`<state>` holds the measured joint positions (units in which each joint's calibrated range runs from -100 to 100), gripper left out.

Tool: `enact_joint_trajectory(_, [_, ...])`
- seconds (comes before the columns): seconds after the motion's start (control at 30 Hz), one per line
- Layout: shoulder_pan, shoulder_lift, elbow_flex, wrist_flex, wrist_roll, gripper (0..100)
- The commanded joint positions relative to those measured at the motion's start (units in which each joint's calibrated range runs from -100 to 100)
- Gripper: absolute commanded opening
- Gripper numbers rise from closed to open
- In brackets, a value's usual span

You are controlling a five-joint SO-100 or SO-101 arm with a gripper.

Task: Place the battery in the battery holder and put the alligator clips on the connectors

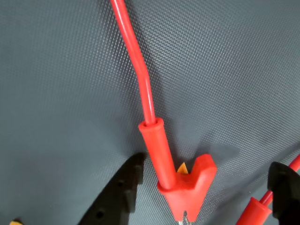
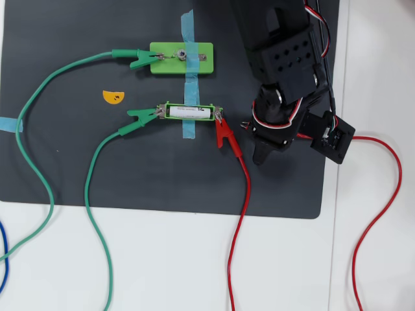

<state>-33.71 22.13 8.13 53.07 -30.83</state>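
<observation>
So the gripper (image 1: 199, 187) was spread open around the red alligator clip (image 1: 180, 180), seemingly not touching, wire trailing off to the far side.

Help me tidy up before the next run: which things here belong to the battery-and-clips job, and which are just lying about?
Job:
battery
battery holder
red alligator clip
two green alligator clips
green plate with screw connector
blue tape strips
gripper, open

Lying about:
orange half-disc sticker
black mat
</observation>
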Motion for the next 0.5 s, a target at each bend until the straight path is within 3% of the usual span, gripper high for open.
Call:
enact_joint_trajectory(0.0, [2.16, 0.20, -0.41, 3.70, -0.29, 26])
enact_joint_trajectory(0.47, [1.35, 0.11, -1.20, 5.08, 0.28, 26])
